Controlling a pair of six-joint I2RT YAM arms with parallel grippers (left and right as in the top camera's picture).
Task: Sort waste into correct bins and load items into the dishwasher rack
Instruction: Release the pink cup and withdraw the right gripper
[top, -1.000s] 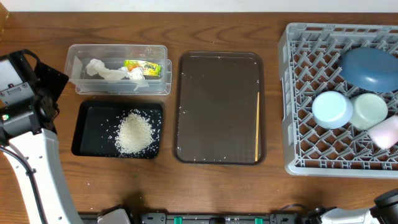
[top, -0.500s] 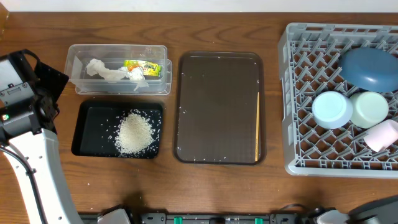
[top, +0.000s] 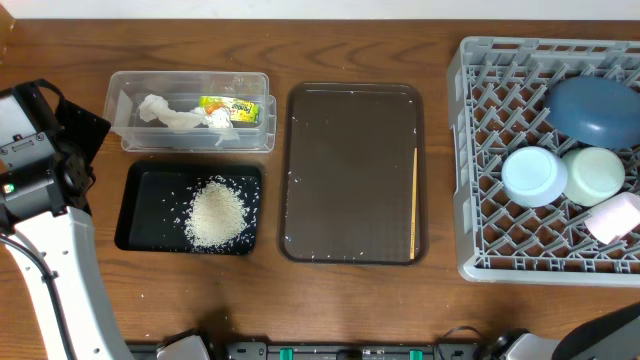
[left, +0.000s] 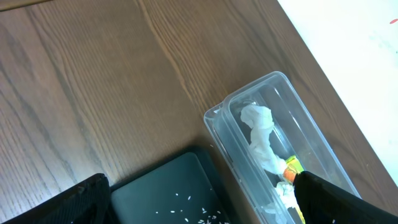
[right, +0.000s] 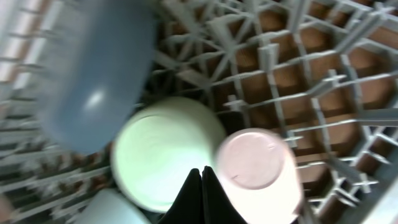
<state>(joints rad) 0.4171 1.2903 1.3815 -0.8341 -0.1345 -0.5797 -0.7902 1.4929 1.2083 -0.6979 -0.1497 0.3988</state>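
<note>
Grey plastic ribs of the dishwasher rack (top: 468, 160), at the right of the overhead view, prop up the dark blue plate (top: 590, 108), light blue bowl (top: 535, 175), mint green bowl (top: 597, 175) and pink cup (top: 612, 218) so they cannot slide. We think only the chopsticks (top: 415, 200), along the right edge of the brown tray (top: 350, 170), need loading. Rice (top: 217, 213) sits in the black tray (top: 150, 215), tissue (top: 165, 112) and wrapper (top: 228, 107) in the clear tub (top: 190, 77), food apart from paper. Our right hand (right: 201, 186) is pinched closed, our left hand (left: 202, 205) spread wide, both empty.
</note>
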